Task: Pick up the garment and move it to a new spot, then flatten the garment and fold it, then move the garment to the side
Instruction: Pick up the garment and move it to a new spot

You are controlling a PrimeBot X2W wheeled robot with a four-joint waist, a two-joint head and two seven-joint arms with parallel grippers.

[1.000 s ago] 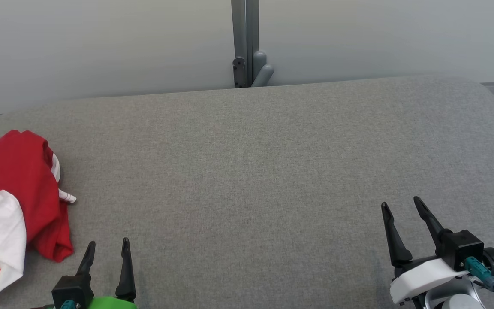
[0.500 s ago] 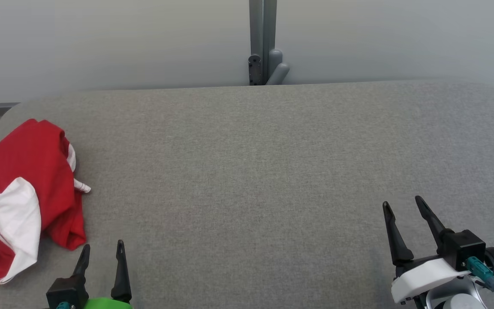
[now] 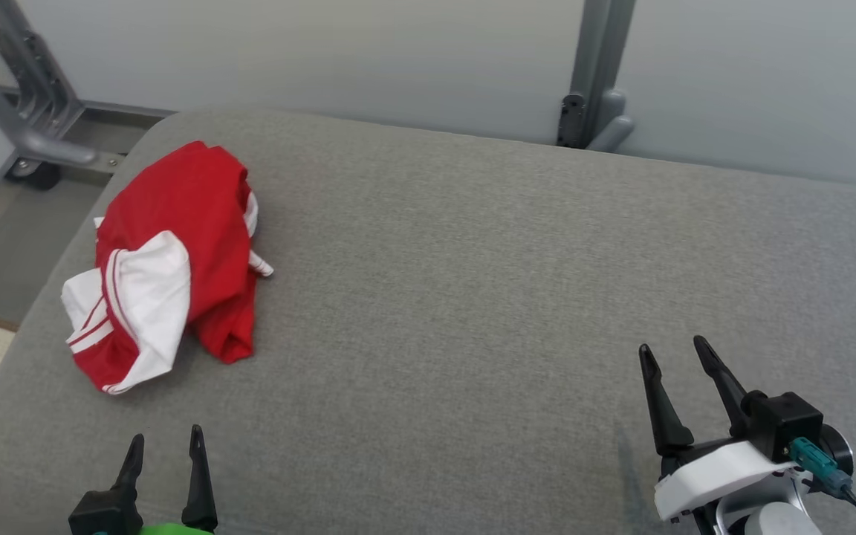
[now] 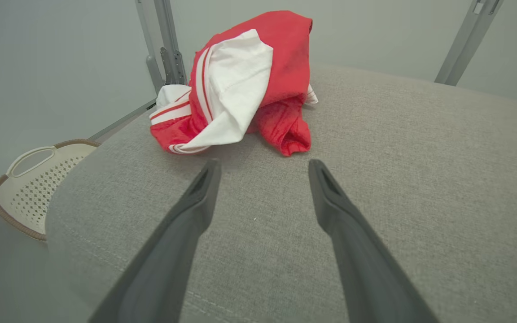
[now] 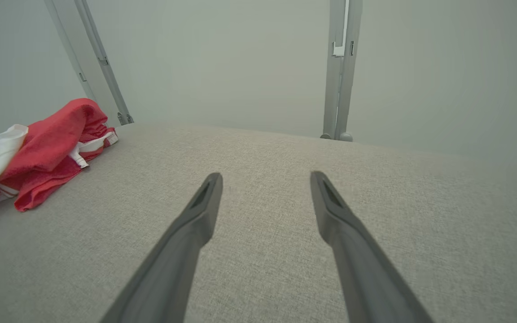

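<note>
Lying crumpled near the far left corner of the grey bench (image 3: 472,297), the red and white garment (image 3: 175,253) is seen untouched, a white panel folded over its red cloth. The left pincer (image 3: 165,435) is held wide and empty above the near left edge, tips pointed at the garment but short of it, while the right pincer (image 3: 672,344) is spread wide and empty over the near right, well apart from the garment. A pale perforated basket (image 4: 29,179) is seen on the floor beside the bench's left end
</note>
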